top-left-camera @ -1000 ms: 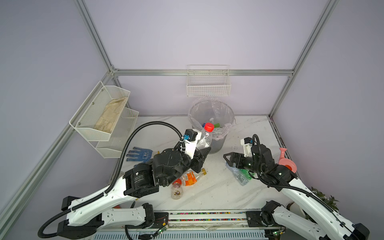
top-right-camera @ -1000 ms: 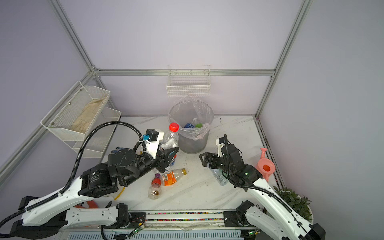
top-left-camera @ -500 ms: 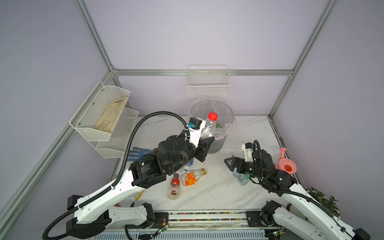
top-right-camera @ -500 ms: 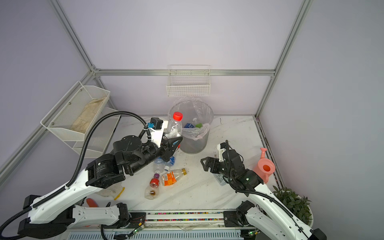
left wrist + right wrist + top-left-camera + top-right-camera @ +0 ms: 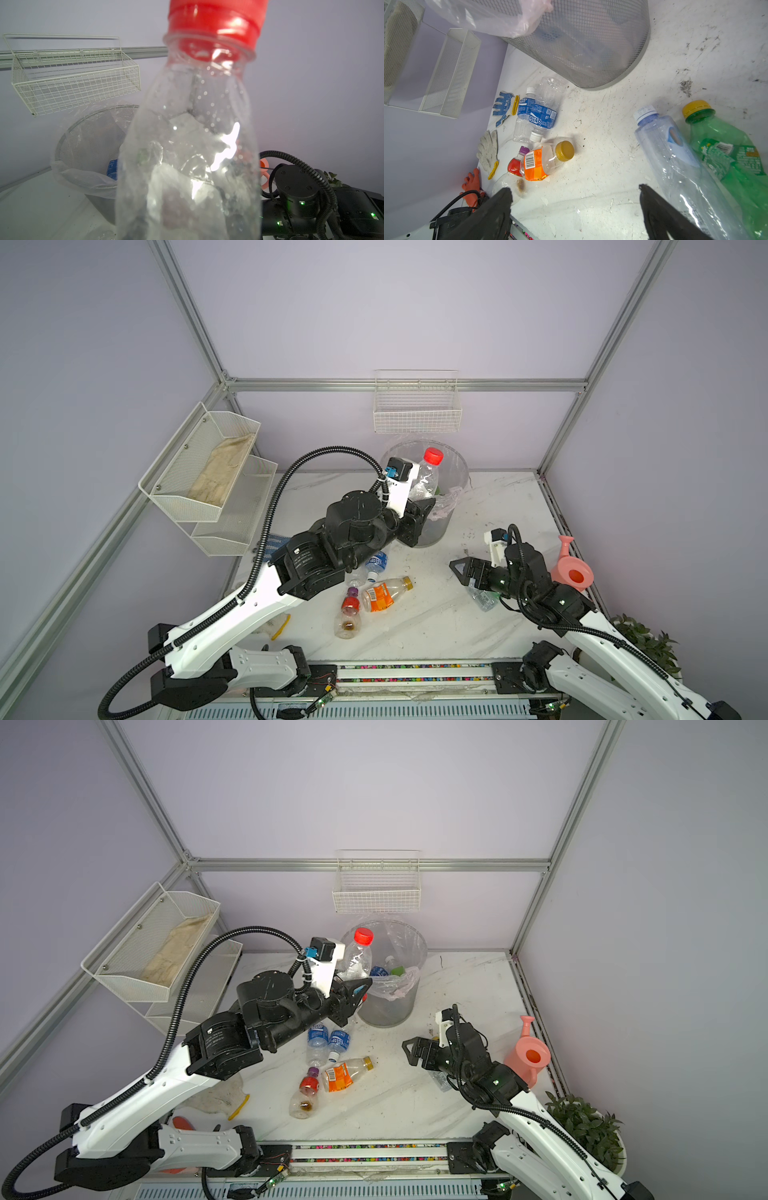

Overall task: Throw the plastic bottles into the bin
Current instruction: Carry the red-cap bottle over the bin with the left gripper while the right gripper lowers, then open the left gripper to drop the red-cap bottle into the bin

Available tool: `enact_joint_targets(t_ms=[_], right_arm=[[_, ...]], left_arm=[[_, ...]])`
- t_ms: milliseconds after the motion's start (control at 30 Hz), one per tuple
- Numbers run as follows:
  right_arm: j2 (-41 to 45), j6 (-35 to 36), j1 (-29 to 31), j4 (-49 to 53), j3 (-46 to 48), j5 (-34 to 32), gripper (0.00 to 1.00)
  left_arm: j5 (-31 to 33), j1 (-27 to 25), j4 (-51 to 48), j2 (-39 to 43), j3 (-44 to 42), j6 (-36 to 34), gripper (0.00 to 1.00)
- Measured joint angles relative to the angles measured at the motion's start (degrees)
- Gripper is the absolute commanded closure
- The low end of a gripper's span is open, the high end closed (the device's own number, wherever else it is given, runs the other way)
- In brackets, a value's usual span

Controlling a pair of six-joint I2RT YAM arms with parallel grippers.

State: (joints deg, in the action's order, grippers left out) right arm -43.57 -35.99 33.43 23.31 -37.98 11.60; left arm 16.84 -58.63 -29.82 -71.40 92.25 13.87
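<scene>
One red-capped bottle (image 5: 429, 475) upright, clamped in left gripper (image 5: 422, 502), at bin (image 5: 436, 531) near rim, mouth just beyond; right gripper (image 5: 463, 572) spread wide, empty.

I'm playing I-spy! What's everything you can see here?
bin: one, grey mesh, back of table, bottles inside
red-capped bottle: one, clear, by bin's rim
blue-labelled bottles: two, clear, near bin
orange-labelled bottle: one, clear, table middle
purple-capped bottle: one, red-labelled, beside it
green bottle: one, beneath right arm
bluish bottle: one, beside it
watering can: one, pink, right edge
gloves: three, blue-dotted, white, orange, left side
wall baskets: three, white, back and left walls
plant: one, green, right of table
left end effector: black, shut on red-capped bottle
right end effector: black, open, above table
</scene>
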Motion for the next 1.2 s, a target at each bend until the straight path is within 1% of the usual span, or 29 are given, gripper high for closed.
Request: enact_joint_targets(t_ms=[333,700,867,1033,1067,1100,1167,1200], right_arm=[[1.79,0.0,0.0,0.04,0.24,-0.13,0.03],[3.06,-0.39,0.0,0.68,1.7,-0.24,0.03],[3.5,-0.7,0.0,0.98,1.9,-0.22,0.03],[4.28,-0.83,0.0,1.6,1.92,-0.24,0.03],[4.46,-0.85,0.0,1.77,1.92,-0.24,0.03],[4.68,-0.85,0.0,1.9,1.92,-0.24,0.03],[5.16,-0.92,0.0,2.25,1.92,-0.24,0.03],[5.44,-0.96,0.0,2.4,1.92,-0.24,0.03]], left_arm=[[-2.05,2.51,-1.14,-3.76,4.68,-0.02,0.71],[-4.44,5.84,-2.05,-8.76,10.62,-1.66,0.71],[-6.32,8.81,-2.69,-13.18,15.26,-1.64,0.71],[-10.05,14.01,-5.16,-20.35,22.53,-0.94,0.71],[-10.97,15.3,-5.86,-22.38,24.81,-0.74,0.69],[-11.72,16.35,-6.36,-23.91,26.51,-0.35,0.6],[-14.21,19.06,-7.96,-28.09,30.8,0.39,0.15],[-15.04,20.11,-9.29,-30.05,32.98,0.87,0.0]])
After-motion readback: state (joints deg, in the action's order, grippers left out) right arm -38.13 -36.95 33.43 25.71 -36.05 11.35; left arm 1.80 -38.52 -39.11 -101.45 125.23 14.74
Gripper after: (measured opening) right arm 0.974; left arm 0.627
